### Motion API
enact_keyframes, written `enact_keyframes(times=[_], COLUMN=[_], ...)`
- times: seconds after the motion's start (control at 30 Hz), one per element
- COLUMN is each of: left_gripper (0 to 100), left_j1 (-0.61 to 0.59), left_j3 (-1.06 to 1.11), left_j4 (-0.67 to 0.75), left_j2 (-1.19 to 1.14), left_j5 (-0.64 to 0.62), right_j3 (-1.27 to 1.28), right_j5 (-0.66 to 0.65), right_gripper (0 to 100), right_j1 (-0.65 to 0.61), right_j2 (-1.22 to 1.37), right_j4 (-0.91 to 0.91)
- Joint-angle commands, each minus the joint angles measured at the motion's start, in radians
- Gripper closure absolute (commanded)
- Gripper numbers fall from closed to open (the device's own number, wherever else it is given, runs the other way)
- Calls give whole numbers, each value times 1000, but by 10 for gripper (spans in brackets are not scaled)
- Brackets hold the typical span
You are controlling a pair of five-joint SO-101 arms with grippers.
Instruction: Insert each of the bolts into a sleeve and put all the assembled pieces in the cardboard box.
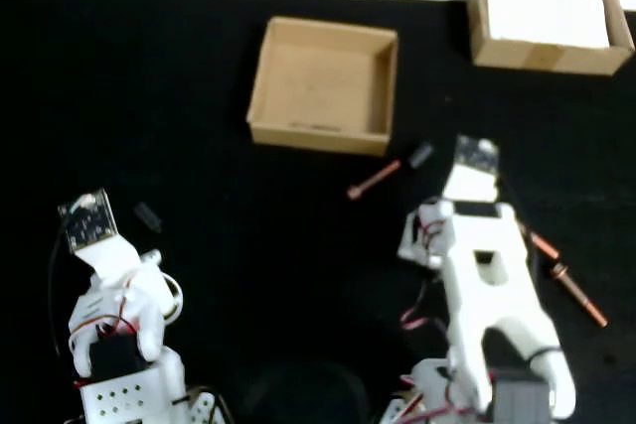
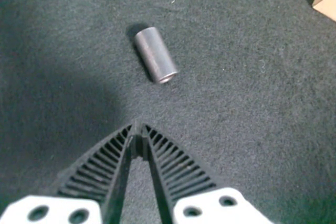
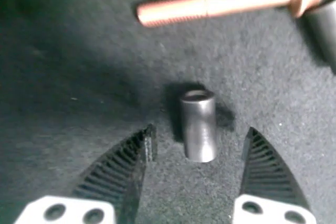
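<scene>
The right gripper (image 3: 200,132) holds its jaws apart. A short dark grey metal sleeve (image 3: 198,124) lies between them on the black cloth table (image 3: 63,77), with a gap on either side. Just beyond it lies a copper-coloured threaded bolt (image 3: 220,1).

The left gripper (image 2: 137,129), lower left in the high view, has its jaws pressed together on nothing. A second grey sleeve (image 2: 155,55) lies just ahead, bare cloth all round it.

The open brown cardboard box (image 1: 313,133) sits upper centre, well apart from both arms. Two more copper bolts (image 1: 578,295) lie near the right edge.
</scene>
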State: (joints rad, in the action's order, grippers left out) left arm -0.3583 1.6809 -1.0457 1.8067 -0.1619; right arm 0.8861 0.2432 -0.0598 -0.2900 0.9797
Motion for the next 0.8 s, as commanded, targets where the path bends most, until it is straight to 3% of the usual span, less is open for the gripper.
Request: enact_keyframes(times=[0.0, 0.13, 0.33, 0.53, 0.77], left_gripper=[987, 987, 987, 988, 990], left_j1=[8, 8, -16, -19, -19], left_j3=[15, 15, 15, 15, 15], left_j4=[-3, -3, -3, -3, -3], left_j2=[1, 1, 2, 2, 1], left_j5=[0, 0, 0, 0, 0], right_j3=[-45, -45, -51, -51, -140], right_j5=[-5, -6, -9, -17, -46], right_gripper=[757, 778, 995, 991, 991], right_j1=[35, 68, 64, 85, 85], right_j2=[64, 139, 219, 182, -177], right_j4=[-22, -104, -165, -148, 27])
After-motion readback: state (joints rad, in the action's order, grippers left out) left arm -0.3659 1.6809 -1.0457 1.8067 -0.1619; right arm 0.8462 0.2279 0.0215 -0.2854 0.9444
